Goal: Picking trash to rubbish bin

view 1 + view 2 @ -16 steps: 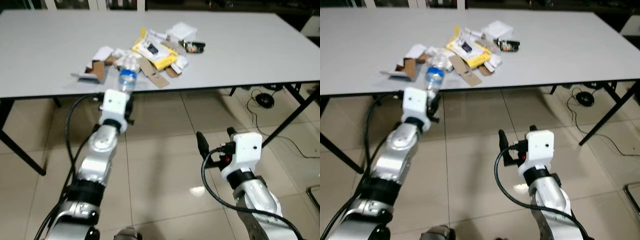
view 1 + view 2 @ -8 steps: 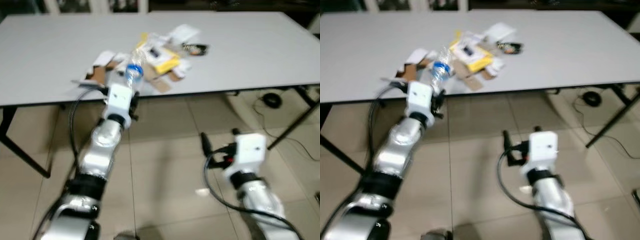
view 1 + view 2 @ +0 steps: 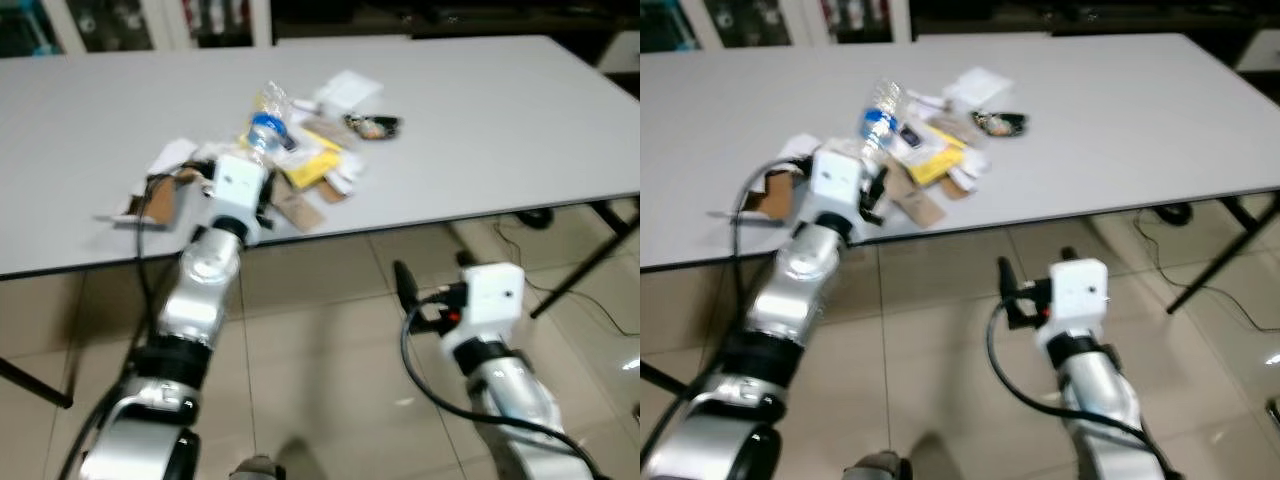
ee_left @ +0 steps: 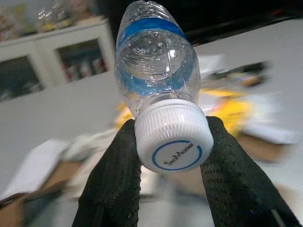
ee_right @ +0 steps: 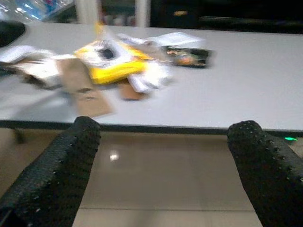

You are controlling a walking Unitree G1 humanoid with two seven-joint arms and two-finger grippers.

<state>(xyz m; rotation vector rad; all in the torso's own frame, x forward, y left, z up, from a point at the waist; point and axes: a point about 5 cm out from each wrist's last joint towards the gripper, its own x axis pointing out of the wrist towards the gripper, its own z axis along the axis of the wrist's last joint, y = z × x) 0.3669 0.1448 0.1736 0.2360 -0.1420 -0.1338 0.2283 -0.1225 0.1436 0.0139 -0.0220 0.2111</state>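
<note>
Above the table [image 3: 520, 110] edge, our left gripper [image 4: 169, 156] pinches the water bottle [image 4: 158, 61] cap; our right gripper [image 5: 165, 175], spread wide, hovers in front of the table.

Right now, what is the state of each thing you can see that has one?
Clear plastic water bottle with blue label: capped, held by its cap end, lifted.
Left gripper: shut on the bottle's white cap.
Right gripper: open, holding nothing, above table height.
Yellow packet: lying flat among paper and cardboard scraps.
</note>
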